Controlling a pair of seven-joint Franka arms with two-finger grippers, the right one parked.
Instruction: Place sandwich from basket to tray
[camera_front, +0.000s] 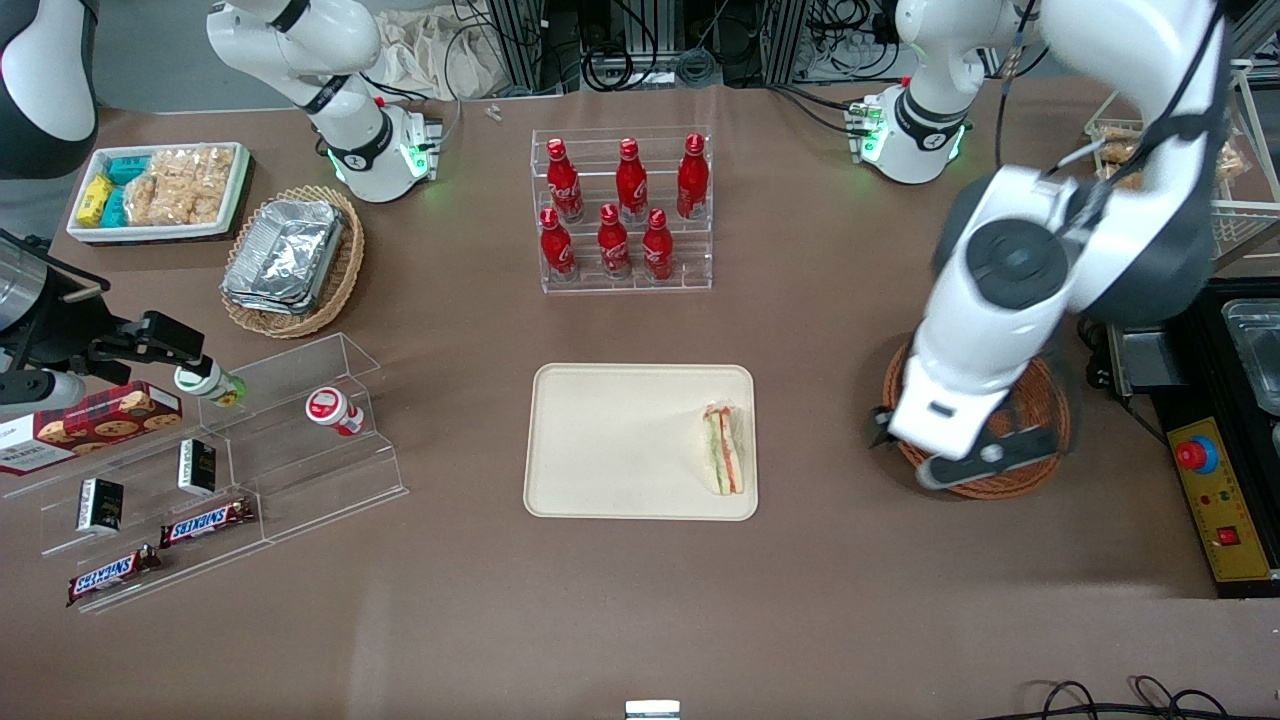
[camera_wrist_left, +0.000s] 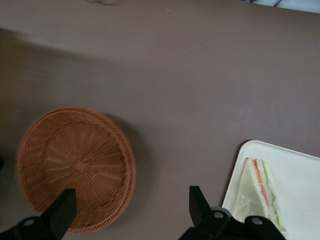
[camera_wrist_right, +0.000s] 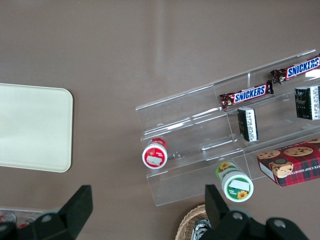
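The sandwich (camera_front: 724, 448) lies on the cream tray (camera_front: 620, 440), at the tray's end nearest the working arm; it also shows in the left wrist view (camera_wrist_left: 260, 192), on the tray (camera_wrist_left: 300, 170). The reddish-brown wicker basket (camera_front: 1040, 410) sits beside the tray, toward the working arm's end of the table, and is empty in the wrist view (camera_wrist_left: 75, 170). My left gripper (camera_front: 900, 440) hangs above the basket's rim nearest the tray. It is open and empty (camera_wrist_left: 130, 210), with one finger over the basket and the other over bare table.
A clear rack of red bottles (camera_front: 622, 210) stands farther from the camera than the tray. A tan basket of foil trays (camera_front: 292, 258), a white snack tub (camera_front: 160, 190) and a clear stepped shelf (camera_front: 220, 470) lie toward the parked arm's end. A control box (camera_front: 1210, 500) sits beside the basket.
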